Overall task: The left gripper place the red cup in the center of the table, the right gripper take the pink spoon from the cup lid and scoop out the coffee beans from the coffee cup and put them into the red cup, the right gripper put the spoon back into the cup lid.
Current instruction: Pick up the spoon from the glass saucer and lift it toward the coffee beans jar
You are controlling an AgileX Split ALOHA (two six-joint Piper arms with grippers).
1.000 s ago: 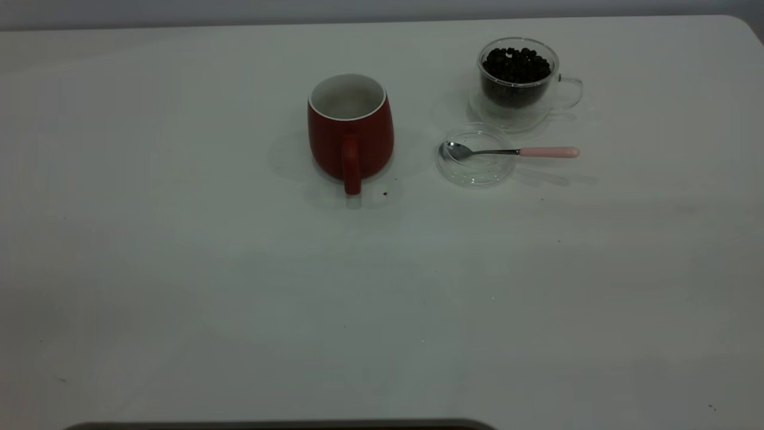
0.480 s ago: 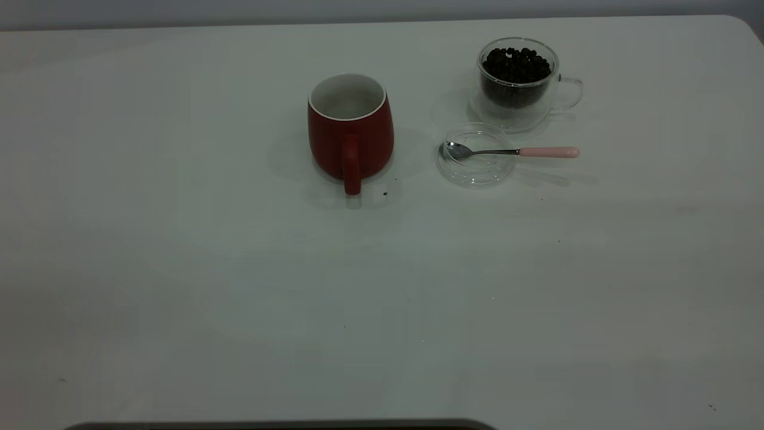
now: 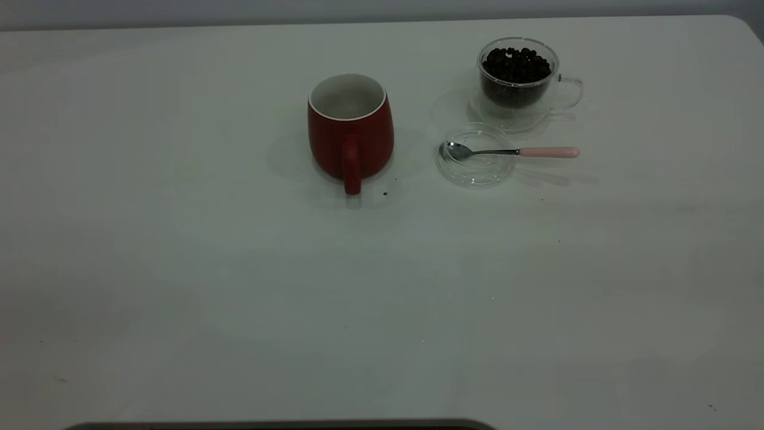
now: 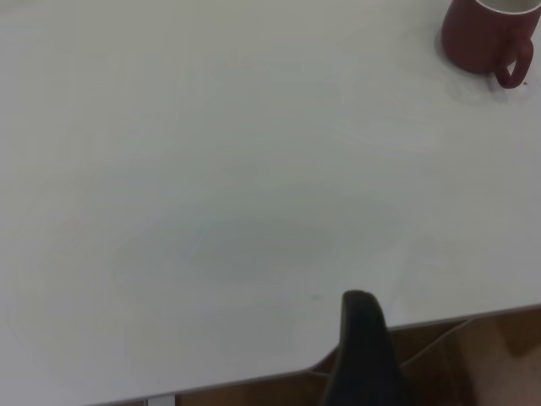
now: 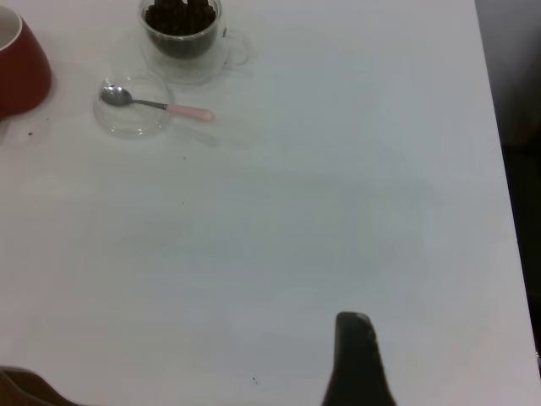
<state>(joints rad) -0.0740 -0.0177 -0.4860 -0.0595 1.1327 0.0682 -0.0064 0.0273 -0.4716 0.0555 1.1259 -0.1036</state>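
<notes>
Only one dark fingertip of the left gripper (image 4: 365, 338) in the left wrist view, poking over the near table edge; impossible to tell how wide it stands, and nothing seen in its hold. Far off from it across bare tabletop, the red cup (image 4: 488, 38).

Same for the right gripper (image 5: 355, 355) in its own wrist view: a single black finger (image 5: 353, 338) high over the table (image 3: 179, 269), opening not readable, nothing visibly held. Well away from it across the white surface, the pink spoon (image 5: 156, 104), the cup lid (image 5: 131, 108) and the coffee cup (image 5: 182, 32), with the red cup's side just left of them. Neither arm present in the exterior view.

In the exterior view, clock-face read with 12 at the far edge: red cup (image 3: 350, 128) upright a little toward 12 from the table's middle, handle turned to 6, white inside, no beans visible in it. At 3 of it and apart, cup lid (image 3: 476, 156) flat on the table. Pink spoon (image 3: 513, 151) lying with its metal bowl inside the lid, pink handle running out over the rim toward 3. At about 1 of the lid, close beside it, coffee cup (image 3: 518, 83) upright, handle toward 3, heaped with coffee beans (image 3: 516, 64) up to the rim. A small dark speck (image 3: 385, 193) on the table at about 4 of the red cup's base.
</notes>
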